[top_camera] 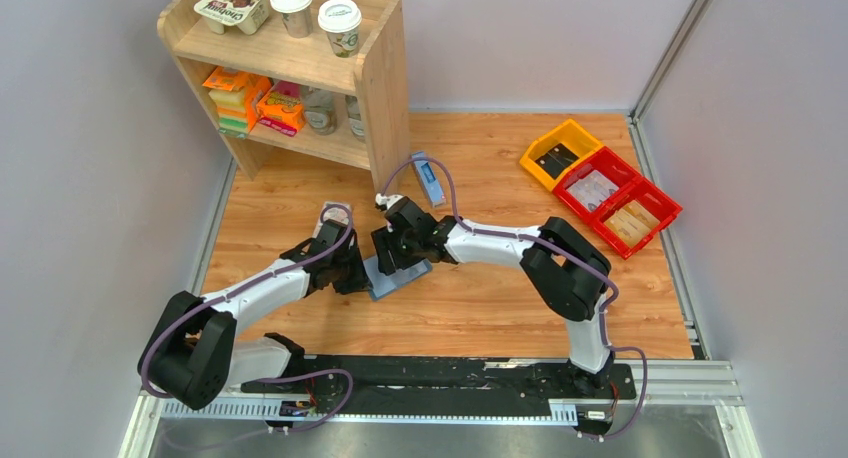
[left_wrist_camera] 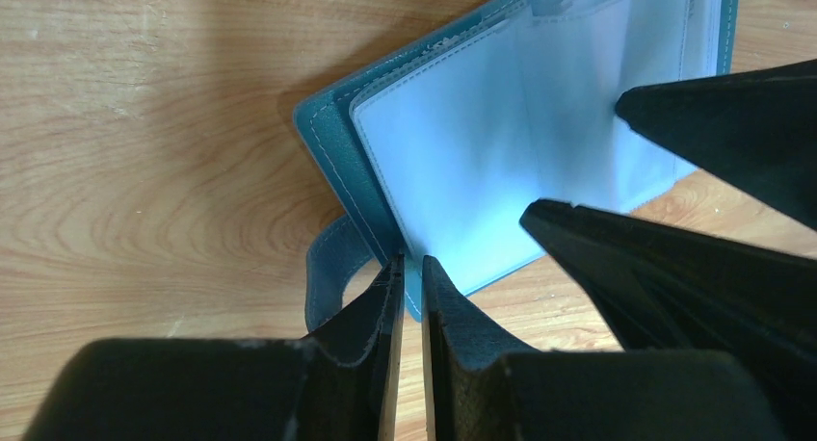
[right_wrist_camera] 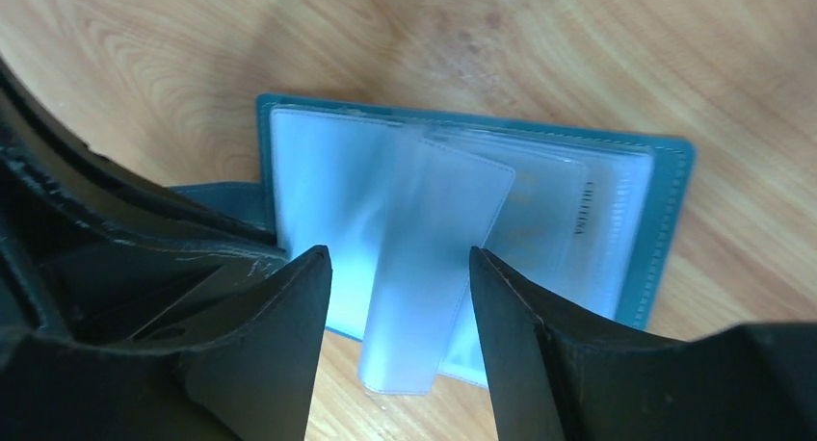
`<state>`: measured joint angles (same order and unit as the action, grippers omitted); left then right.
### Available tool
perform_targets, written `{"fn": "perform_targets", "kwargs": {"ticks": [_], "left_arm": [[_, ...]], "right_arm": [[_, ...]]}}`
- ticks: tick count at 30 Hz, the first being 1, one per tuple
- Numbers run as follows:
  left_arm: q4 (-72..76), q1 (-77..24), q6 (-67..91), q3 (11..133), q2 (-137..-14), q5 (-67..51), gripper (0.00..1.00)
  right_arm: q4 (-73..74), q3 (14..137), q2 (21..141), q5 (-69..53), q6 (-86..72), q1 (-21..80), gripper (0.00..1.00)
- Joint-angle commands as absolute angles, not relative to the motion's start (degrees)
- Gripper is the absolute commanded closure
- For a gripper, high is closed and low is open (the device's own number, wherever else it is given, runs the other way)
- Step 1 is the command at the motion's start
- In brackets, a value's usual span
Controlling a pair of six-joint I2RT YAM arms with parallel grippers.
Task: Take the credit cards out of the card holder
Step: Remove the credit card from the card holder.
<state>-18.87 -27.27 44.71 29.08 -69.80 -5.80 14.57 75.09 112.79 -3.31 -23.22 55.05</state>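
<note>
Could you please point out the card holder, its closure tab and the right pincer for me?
card holder (left_wrist_camera: 472,152), left wrist view, pale inner panel.
closure tab (left_wrist_camera: 328,271), left wrist view, strap's middle.
right pincer (right_wrist_camera: 397,258), right wrist view, midway between fingertips.

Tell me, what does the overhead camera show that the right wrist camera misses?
Only overhead: the wooden shelf with cups and the coloured bins. Only right wrist: a clear sleeve between the fingers of the open right tool, and a printed card. Both: the open card holder on wood.
</note>
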Motion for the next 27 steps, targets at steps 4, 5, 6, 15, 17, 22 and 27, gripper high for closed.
{"fn": "perform_targets", "kwargs": {"ticks": [4,5,6,15,17,22,27], "left_arm": [[-17.7,-27.2,44.6,28.4,-69.2,-6.7,0.81],[-17.7,-27.2,44.6,28.5,-69.2,-6.7,0.81],[-17.6,-27.2,44.6,28.3,-69.0,-6.8,0.81],[-16.1,-27.3,45.1,27.3,-67.9,-7.1,0.81],[-16.1,-27.3,45.1,27.2,-67.7,-7.1,0.81],[-15.9,-27.2,45.2,27.2,-67.6,-7.1,0.81],[-15.8,-27.3,45.2,27.1,-67.5,-7.1,0.81]], "right_arm": [[11.3,73.1,115.0,-13.4,-28.6,54.6,0.40],[10.7,73.0,115.0,-14.5,-29.3,54.3,0.41],[9.9,72.8,115.0,-15.5,-29.7,54.1,0.41],[4.8,73.7,113.5,-24.9,-31.8,53.5,0.44],[4.2,73.9,112.2,-25.7,-31.5,53.5,0.44],[9.6,76.7,109.0,-22.1,-27.1,53.5,0.41],[17.6,77.5,106.0,-4.5,-23.3,53.5,0.35]]}}
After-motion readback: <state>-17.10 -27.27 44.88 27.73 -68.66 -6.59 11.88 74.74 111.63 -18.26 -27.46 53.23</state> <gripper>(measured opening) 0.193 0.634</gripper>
